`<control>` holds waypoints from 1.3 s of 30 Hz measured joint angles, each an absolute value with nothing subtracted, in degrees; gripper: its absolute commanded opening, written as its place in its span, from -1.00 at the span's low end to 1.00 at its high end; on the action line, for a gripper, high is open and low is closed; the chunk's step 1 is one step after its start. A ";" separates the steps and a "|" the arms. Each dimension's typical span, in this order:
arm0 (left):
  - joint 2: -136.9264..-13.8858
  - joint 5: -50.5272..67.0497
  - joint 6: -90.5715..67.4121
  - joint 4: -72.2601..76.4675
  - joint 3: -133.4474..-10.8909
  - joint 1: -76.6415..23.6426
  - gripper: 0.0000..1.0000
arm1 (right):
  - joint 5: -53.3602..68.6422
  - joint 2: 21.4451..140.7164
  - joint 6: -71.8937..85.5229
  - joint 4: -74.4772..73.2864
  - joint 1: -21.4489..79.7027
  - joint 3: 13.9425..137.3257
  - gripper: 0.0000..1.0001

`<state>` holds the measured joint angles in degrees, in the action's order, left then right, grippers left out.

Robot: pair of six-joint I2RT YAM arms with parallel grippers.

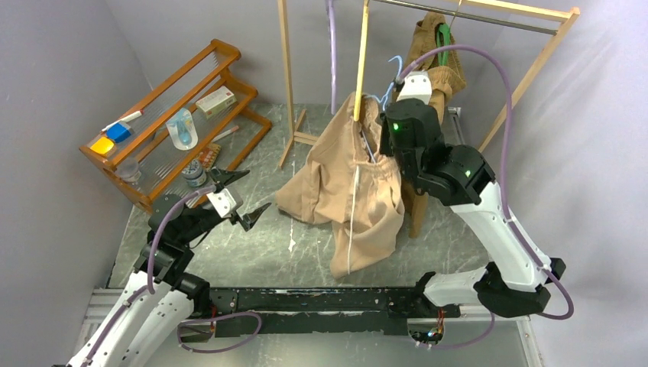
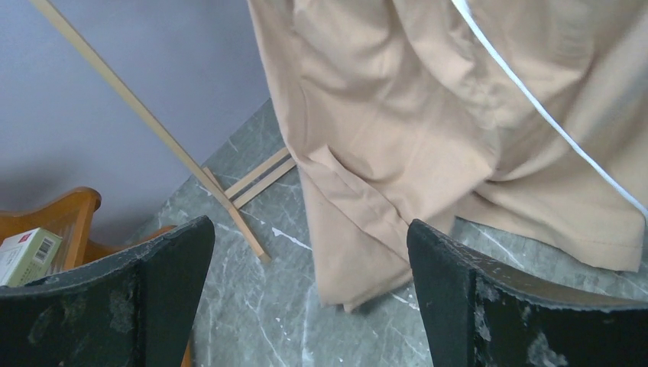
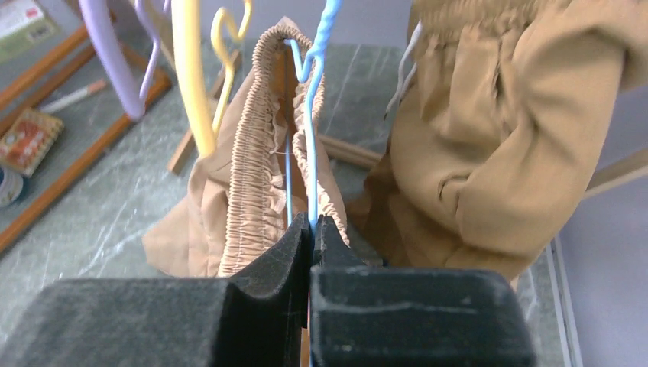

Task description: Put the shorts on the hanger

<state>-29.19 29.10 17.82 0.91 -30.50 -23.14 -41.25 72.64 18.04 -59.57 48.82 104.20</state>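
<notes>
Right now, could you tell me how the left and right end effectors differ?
The left end effector is open and empty; the right end effector is shut on the hanger. The left is low near the shelf; the right is up at the shorts. Both are black.

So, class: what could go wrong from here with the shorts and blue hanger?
The right end effector pinches only the thin hanger wire; it may twist or slip. The shorts are bunched near the hook and might slide off, and the left end effector is open, away. The yellow hanger close by could snag.
</notes>
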 measured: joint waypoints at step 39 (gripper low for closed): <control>-25.32 29.15 18.90 -1.72 -29.58 -23.14 0.99 | -31.77 88.01 -5.06 -22.83 28.84 111.04 -1.00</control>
